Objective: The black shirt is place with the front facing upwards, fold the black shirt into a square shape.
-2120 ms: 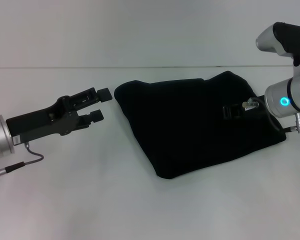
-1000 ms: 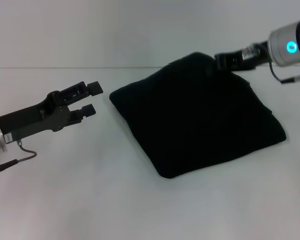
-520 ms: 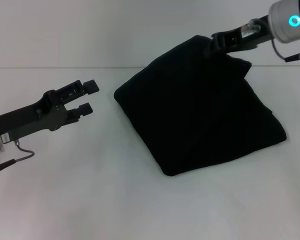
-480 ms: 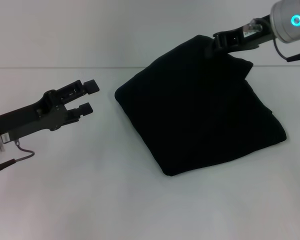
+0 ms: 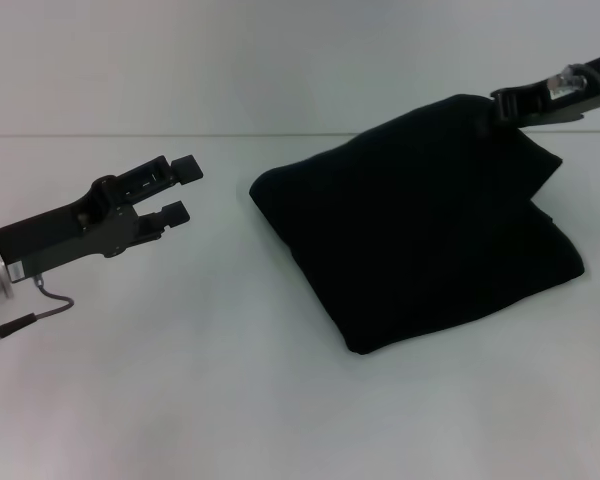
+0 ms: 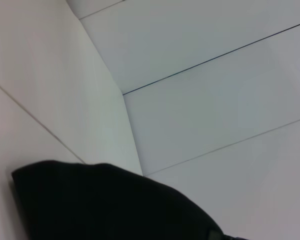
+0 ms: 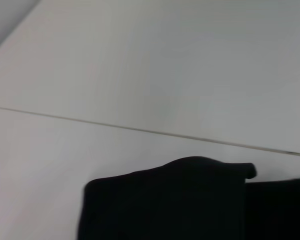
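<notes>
The black shirt (image 5: 420,225) lies already folded into a thick, roughly four-sided bundle, right of the middle of the white tabletop (image 5: 230,400), and you see no lettering or label on the side that shows. Its far right corner is raised off the surface, because your right hand (image 5: 508,105) is clamped on the cloth there, at the top right of the head view; the rest of the bundle hangs from that corner down to the tabletop, with a loose fold showing along its right edge. Your left hand (image 5: 179,185) hovers above the tabletop well apart from the shirt's left corner, its fingers spread and holding nothing. The shape looks close to a square but is skewed, so you are probably straightening or shifting it. The risk from here lies in that one-corner grip: if you pull too far or too high, the stacked layers may slide over one another and the fold may open, since nothing pins the opposite side. Letting go with the corner still raised could make it flop over unevenly. Bring the left hand in only with care, as a push at the near edge could rumple the bundle.
</notes>
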